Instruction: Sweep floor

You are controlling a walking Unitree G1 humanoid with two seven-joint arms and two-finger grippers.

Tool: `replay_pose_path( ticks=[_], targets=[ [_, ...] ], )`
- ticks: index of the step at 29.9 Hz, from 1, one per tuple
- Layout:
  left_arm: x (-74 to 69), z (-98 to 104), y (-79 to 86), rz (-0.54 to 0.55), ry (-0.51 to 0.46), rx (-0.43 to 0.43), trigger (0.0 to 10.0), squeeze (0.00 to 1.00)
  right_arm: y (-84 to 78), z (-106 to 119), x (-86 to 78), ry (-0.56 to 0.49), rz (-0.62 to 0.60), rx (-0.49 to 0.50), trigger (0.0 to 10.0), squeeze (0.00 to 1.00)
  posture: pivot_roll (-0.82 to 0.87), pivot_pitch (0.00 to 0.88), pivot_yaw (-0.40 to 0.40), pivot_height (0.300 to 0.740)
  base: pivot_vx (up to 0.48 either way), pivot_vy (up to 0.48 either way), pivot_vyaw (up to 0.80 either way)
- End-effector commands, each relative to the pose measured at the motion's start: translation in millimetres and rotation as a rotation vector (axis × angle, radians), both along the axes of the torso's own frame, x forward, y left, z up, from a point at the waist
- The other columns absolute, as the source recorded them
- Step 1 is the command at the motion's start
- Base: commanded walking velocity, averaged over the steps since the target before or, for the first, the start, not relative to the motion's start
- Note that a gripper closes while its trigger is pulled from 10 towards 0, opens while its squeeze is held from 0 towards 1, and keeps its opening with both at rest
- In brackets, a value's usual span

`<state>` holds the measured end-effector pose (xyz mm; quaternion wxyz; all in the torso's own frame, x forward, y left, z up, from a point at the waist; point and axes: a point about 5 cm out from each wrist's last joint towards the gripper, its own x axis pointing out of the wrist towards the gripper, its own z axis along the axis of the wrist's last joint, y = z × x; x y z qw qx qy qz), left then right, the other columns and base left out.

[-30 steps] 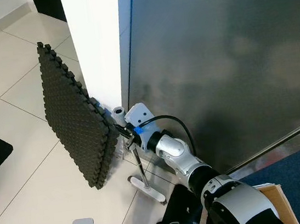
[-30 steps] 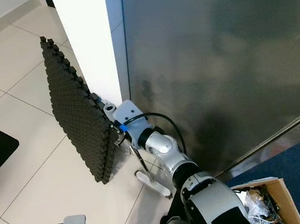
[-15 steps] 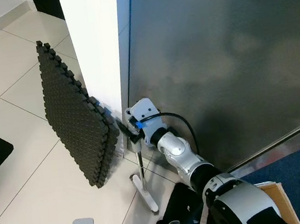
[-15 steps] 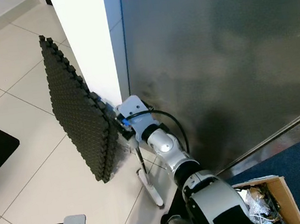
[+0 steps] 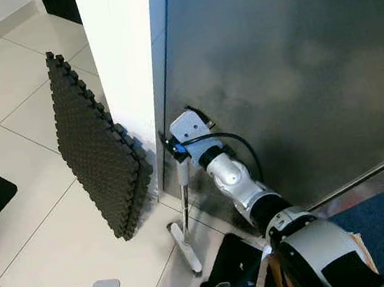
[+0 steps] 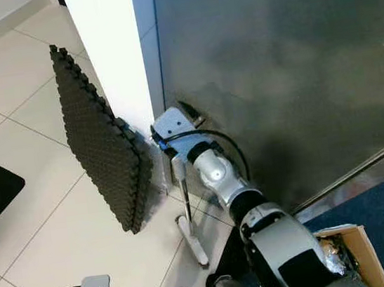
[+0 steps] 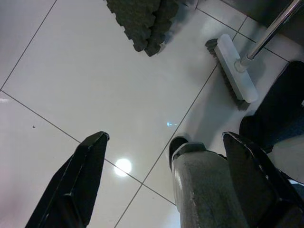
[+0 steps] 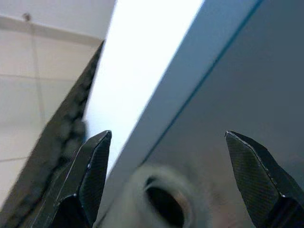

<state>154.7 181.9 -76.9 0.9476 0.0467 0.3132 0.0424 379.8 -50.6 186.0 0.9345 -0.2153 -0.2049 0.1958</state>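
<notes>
Head views: right arm reaches forward to the grey steel door [image 5: 295, 66], its right claw [image 6: 189, 113] by the door's left edge beside the white wall corner [image 5: 119, 47]. The broom [image 5: 184, 208] stands nearly upright below the wrist, metal handle rising to the arm, white brush head [image 5: 184, 247] on the tiled floor [image 5: 37, 206]. Whether the right claw grips the handle cannot be told from here. Dark foam mats [image 5: 97, 149] lean against the wall corner, just beside the broom.

Right wrist view: fingers [image 8: 88, 175] spread wide, door and wall corner between them.

Left wrist view: left claw [image 7: 166, 183] hangs high over the floor, fingers wide apart; brush head [image 7: 232, 71] bristles down on the tile, near the mats' bottom corner [image 7: 145, 21].
</notes>
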Motion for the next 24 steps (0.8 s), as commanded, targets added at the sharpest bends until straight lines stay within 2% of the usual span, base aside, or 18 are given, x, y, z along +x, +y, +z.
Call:
replay_pose_path(
  ticks=[1, 10, 11, 13, 14, 20, 23, 24],
  targets=[
    [-85.8, -34, -15.9, -0.025, 0.328, -0.054, 10.0, 0.0, -0.5, 3, -0.6, -0.032, 0.005, -0.014, 10.0, 0.0, 0.06, 0.33, -0.152, 0.74, 0.0, 0.0, 0.0],
    [-81.4, -33, -14.2, -0.033, 0.322, -0.051, 10.0, 0.0, -12.4, 23, 3.0, -0.178, -0.028, -0.072, 10.0, 0.0, 0.06, 0.322, -0.141, 0.74, 0.0, 0.0, 0.0],
    [-80.7, -33, -13.8, -0.036, 0.322, -0.05, 10.0, 0.0, -16.6, 30, 3.5, -0.231, -0.033, -0.11, 10.0, 0.0, 0.05, 0.32, -0.138, 0.74, 0.0, 0.0, 0.0],
    [-80.4, -33, -13.8, -0.037, 0.322, -0.05, 10.0, 0.0, -18.1, 31, 3.7, -0.245, -0.035, -0.119, 10.0, 0.0, 0.05, 0.32, -0.138, 0.74, 0.0, 0.0, 0.0],
    [-79.7, -33, -13.6, -0.039, 0.321, -0.05, 10.0, 0.0, -21.6, 35, 3.7, -0.288, -0.033, -0.165, 10.0, 0.0, 0.05, 0.316, -0.135, 0.74, 0.0, 0.0, 0.0],
    [-79.0, -33, -13.2, -0.041, 0.32, -0.049, 10.0, 0.0, -25.8, 39, 3.6, -0.328, -0.03, -0.209, 10.0, 0.0, 0.05, 0.314, -0.135, 0.74, 0.0, 0.0, 0.0],
    [-78.6, -33, -12.6, -0.041, 0.319, -0.047, 10.0, 0.0, -27.8, 36, 0.2, -0.384, 0.02, -0.326, 10.0, 0.0, 0.05, 0.312, -0.134, 0.74, 0.0, 0.0, 0.0],
    [-78.6, -33, -12.6, -0.041, 0.319, -0.047, 10.0, 0.0, -27.8, 36, 0.2, -0.384, 0.02, -0.326, 10.0, 0.0, 0.05, 0.312, -0.134, 0.74, 0.0, 0.0, 0.0]
  ],
)
